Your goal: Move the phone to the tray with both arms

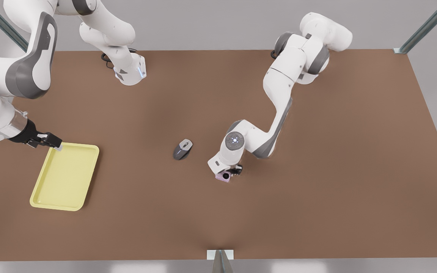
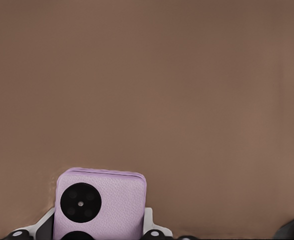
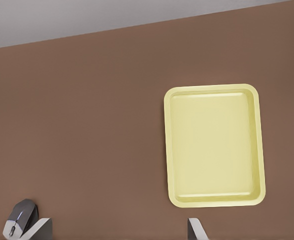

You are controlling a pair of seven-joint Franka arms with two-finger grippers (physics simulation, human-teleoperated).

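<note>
The phone (image 1: 224, 176) is held above the middle of the table (image 1: 317, 170), a little toward its near edge, pale pink with black camera circles up. The left end effector (image 1: 230, 173) holds it up off the table — in the left wrist view the phone (image 2: 101, 202) sits between the two pale fingers (image 2: 148, 222), which close against its sides. A grey computer mouse (image 1: 183, 149) rests just beside it, toward the front view's left, apart from the phone. Farther that way, near the table's left edge, lies the pale yellow tray (image 1: 65, 177). The right end effector (image 1: 52, 144) hangs at the tray's far corner; its fingers (image 3: 197, 230) stand apart, holding nothing — tray (image 3: 213, 145) and mouse (image 3: 20, 217) below it.
</note>
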